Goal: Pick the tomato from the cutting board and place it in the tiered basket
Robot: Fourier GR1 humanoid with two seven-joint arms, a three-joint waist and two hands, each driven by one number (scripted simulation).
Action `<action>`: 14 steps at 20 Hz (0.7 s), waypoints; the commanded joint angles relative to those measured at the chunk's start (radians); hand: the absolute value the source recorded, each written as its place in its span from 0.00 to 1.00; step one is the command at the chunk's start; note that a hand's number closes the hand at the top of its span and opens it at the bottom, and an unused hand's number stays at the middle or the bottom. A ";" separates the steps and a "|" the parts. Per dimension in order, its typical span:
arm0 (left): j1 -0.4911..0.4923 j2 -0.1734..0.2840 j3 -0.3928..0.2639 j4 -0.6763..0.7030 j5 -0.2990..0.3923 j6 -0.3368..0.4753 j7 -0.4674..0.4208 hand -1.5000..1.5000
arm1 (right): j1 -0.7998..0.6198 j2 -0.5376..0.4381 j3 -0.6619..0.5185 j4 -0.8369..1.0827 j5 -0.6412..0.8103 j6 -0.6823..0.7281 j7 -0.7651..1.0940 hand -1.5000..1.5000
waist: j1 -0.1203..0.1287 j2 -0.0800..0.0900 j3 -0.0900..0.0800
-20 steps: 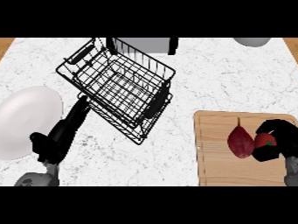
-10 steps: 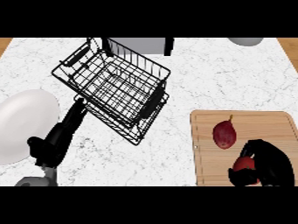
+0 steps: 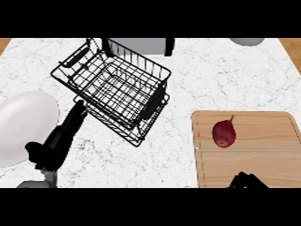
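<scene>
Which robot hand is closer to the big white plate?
The left hand, right beside the white plate. The right hand is far off, at the cutting board's bottom edge.

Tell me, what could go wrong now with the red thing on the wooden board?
The red pear lies alone on the cutting board; the right hand sits at the board's near edge, not holding it, so a sideways reach might nudge it rolling. The tiered basket stands far across the counter, and the left hand rests beside it, possibly crowding the drop.
</scene>
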 commanded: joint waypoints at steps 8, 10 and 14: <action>-0.049 -0.039 -0.032 0.013 -0.037 0.010 -0.009 0.50 | -0.222 0.210 0.283 -0.251 0.345 0.066 0.172 1.00 | 0.025 0.009 -0.003; -0.098 -0.030 -0.008 0.034 -0.013 -0.009 0.008 0.50 | -0.379 0.211 0.269 -0.179 0.298 0.095 0.256 1.00 | 0.034 0.014 -0.004; -0.099 -0.065 -0.039 0.029 -0.038 0.018 0.030 0.50 | -0.455 0.210 0.242 -0.203 0.258 0.123 0.298 1.00 | 0.040 0.016 -0.005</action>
